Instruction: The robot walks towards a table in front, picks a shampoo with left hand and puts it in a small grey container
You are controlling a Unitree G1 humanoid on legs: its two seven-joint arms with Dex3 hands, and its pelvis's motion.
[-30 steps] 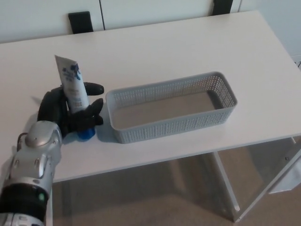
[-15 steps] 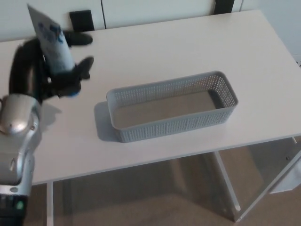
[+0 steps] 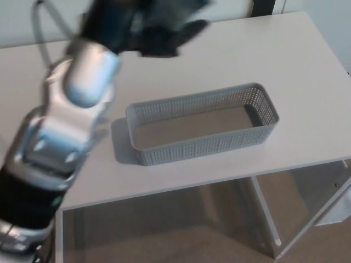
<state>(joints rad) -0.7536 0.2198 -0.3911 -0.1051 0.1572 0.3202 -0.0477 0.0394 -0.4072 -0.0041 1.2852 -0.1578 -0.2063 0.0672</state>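
Blur smears the left hand [image 3: 159, 27], which has swung up from the worktop's [image 3: 307, 71] left side to hang beyond the grey container [image 3: 203, 143]. Its grip cannot be told. The shampoo is not discernible, and is probably still carried. The long, perforated container lies empty.

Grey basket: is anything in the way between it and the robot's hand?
Nothing visible is. The left hand, blurred, is up beyond the grey basket on its far side; only bare white table lies between them, and the basket looks empty.
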